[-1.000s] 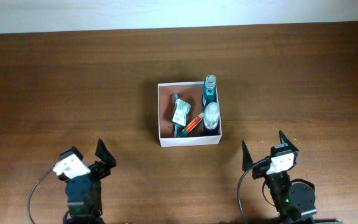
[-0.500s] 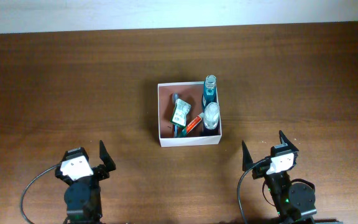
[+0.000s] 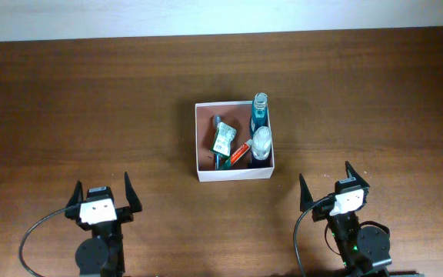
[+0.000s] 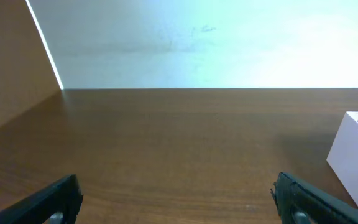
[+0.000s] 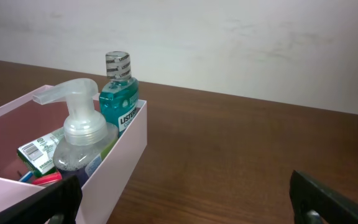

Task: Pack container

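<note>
Dark brown wood makes up the worktop [image 3: 91, 100], with a pale wall [image 3: 206, 15] running along its far edge. The container [image 3: 234, 174], a square shallow box with thin white walls and a reddish-brown floor, sits near the middle of the worktop, a little toward the right edge. In its far right corner a teal mouthwash bottle [image 3: 259, 115] stands upright, its clear cap rising above the rim. Just in front of it, against the right wall, stands a clear pump bottle [image 3: 261, 142]. A green-and-white packet [image 3: 223, 138] lies toward the middle of the box, and a red-orange tube [image 3: 241, 152] lies by the near wall beside the pump bottle.

The left hand [image 3: 101, 196] hangs close to the near edge, left of the box and well apart from it, its fingers spread wide with nothing between them. The right hand [image 3: 325, 178] is also by the near edge, off the container's near right corner, spread just as wide and holding nothing. From the left wrist only the box's white corner shows at the right side of the view.
</note>
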You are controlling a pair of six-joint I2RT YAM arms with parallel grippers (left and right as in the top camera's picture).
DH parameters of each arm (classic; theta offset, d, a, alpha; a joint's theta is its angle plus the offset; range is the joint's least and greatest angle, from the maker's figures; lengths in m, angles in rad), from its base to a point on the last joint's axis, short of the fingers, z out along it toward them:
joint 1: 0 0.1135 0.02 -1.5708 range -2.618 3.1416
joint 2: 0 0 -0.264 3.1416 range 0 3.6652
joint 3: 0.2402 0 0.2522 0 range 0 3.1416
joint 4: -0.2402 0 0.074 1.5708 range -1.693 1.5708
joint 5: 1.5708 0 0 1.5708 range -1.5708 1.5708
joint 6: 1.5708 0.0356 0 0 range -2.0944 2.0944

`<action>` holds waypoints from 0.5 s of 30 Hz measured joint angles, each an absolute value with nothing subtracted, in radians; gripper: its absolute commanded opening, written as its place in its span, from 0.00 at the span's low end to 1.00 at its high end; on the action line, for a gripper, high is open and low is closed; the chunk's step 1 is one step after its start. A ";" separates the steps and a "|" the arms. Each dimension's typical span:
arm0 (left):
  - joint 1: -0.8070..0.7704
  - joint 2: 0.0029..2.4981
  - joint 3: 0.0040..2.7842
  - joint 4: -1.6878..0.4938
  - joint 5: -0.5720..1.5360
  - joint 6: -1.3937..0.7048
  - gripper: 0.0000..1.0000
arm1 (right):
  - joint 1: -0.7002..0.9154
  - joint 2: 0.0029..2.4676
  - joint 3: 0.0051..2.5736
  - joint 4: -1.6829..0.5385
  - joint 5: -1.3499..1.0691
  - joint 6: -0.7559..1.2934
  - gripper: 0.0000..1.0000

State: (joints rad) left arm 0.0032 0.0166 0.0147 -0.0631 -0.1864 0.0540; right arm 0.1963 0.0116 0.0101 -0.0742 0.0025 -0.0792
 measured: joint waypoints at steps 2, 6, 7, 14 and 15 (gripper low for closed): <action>0.002 0.015 0.015 -0.063 -0.186 0.058 1.00 | 0.196 0.012 0.010 -0.074 0.002 -0.078 0.98; 0.000 0.015 0.015 -0.063 -0.186 0.061 1.00 | 0.196 0.012 0.010 -0.074 0.002 -0.078 0.98; 0.000 0.015 0.015 -0.063 -0.186 0.061 0.99 | 0.196 0.012 0.010 -0.074 0.002 -0.078 0.98; 0.000 0.015 0.015 -0.063 -0.186 0.061 0.99 | 0.196 0.012 0.010 -0.074 0.002 -0.079 0.98; 0.000 0.015 0.015 -0.063 -0.186 0.061 0.99 | 0.196 0.012 0.010 -0.074 0.002 -0.078 0.98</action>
